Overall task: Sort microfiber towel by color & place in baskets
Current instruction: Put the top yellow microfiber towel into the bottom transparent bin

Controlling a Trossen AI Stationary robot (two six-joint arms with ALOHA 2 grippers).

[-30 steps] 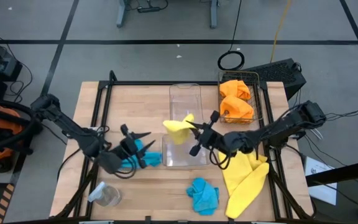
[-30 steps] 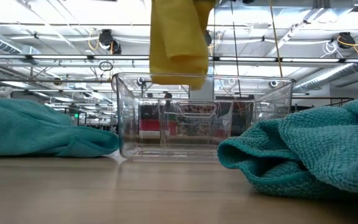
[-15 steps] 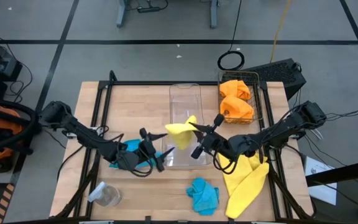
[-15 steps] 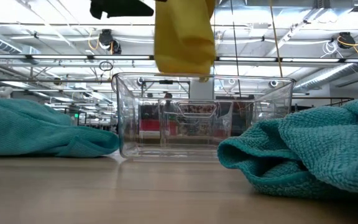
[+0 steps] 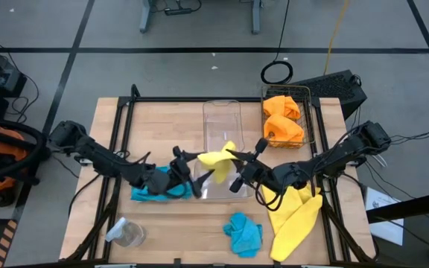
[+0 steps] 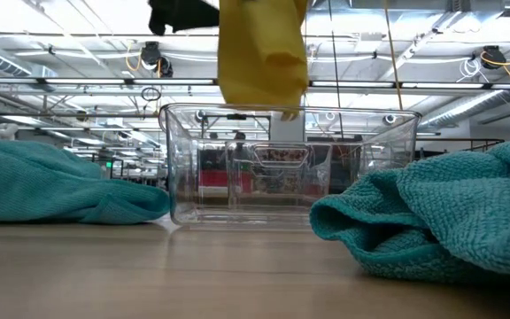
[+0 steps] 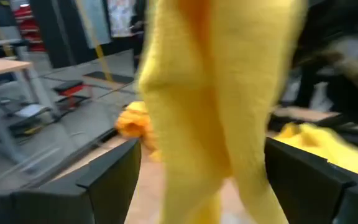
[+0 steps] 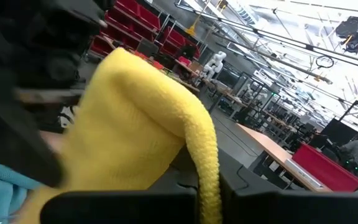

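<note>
My right gripper [image 5: 233, 158] is shut on a yellow towel [image 5: 214, 158], which hangs in the air over the near clear bin [image 5: 218, 187]. In the low view the towel [image 6: 259, 53] hangs above that bin's rim [image 6: 290, 111]. My left gripper [image 5: 192, 170] is open, and its fingers [image 7: 110, 180] stand on either side of the hanging towel [image 7: 216, 93] without touching it. A turquoise towel [image 5: 153, 187] lies on the table by my left arm. Another turquoise towel [image 5: 243, 232] and a second yellow towel [image 5: 293, 216] lie near the front edge. My right gripper pinches a bunched fold of the yellow towel [image 8: 204, 174] between its two fingers, coming level from the table's right side. The towel is lifted clear and hangs below the fingers over the near clear bin.
A second clear bin [image 5: 222, 119] stands behind the near one. A dark wire basket [image 5: 309, 123] at the back right holds two orange towels [image 5: 283, 119]. A small clear jar [image 5: 129, 233] stands at the front left.
My left gripper has gone toward the table's right edge, from over the left turquoise towel to the hanging yellow towel, and now has a finger on either side of it. The turquoise towel stays on the table. My right gripper has kept the yellow towel up over the near bin.
</note>
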